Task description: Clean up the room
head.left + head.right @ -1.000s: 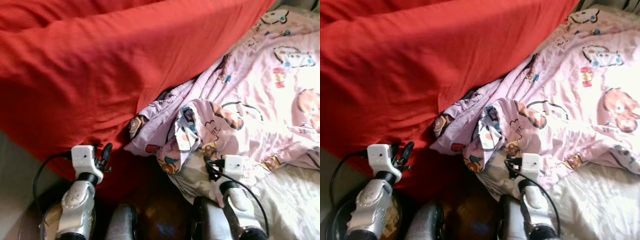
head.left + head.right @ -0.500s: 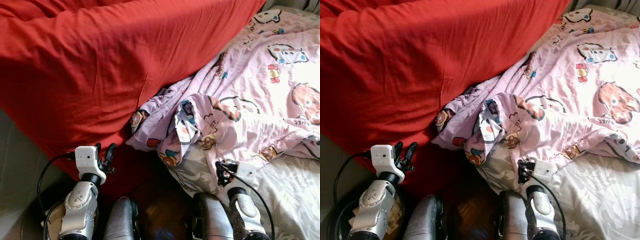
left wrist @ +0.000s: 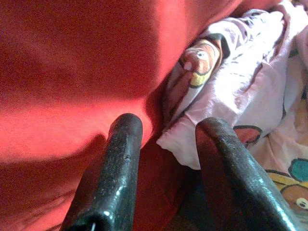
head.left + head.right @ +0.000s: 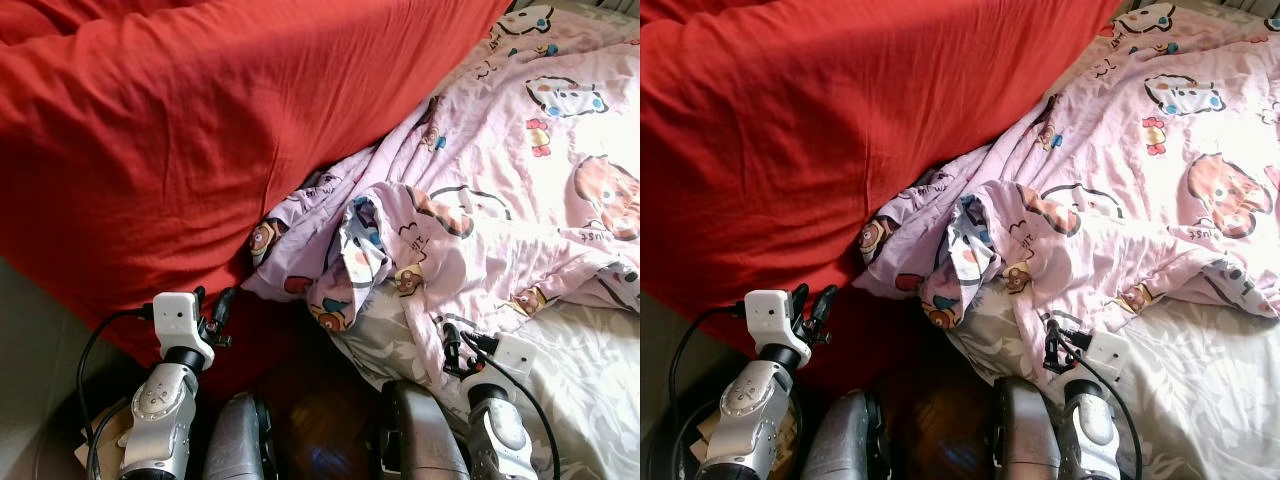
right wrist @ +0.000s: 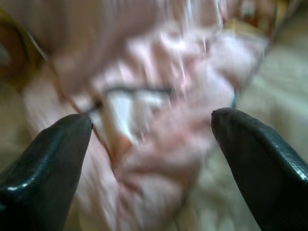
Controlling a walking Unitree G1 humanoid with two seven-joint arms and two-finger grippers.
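Both end effectors, left [image 4: 212,305] and right [image 4: 452,345], open, empty, beside one red duvet [image 4: 200,130], one pink quilt [image 4: 520,200].

One red duvet [image 4: 200,130] hangs beside the bed, and one pink cartoon-print sheet [image 4: 520,170] lies bunched beside the red duvet, touching its edge (the printed figures are too many and too folded to count). One pale patterned mattress cover [image 4: 590,370] shows below the pink sheet. Two grippers are up: the left gripper [image 4: 212,300] and the right gripper [image 4: 452,345].
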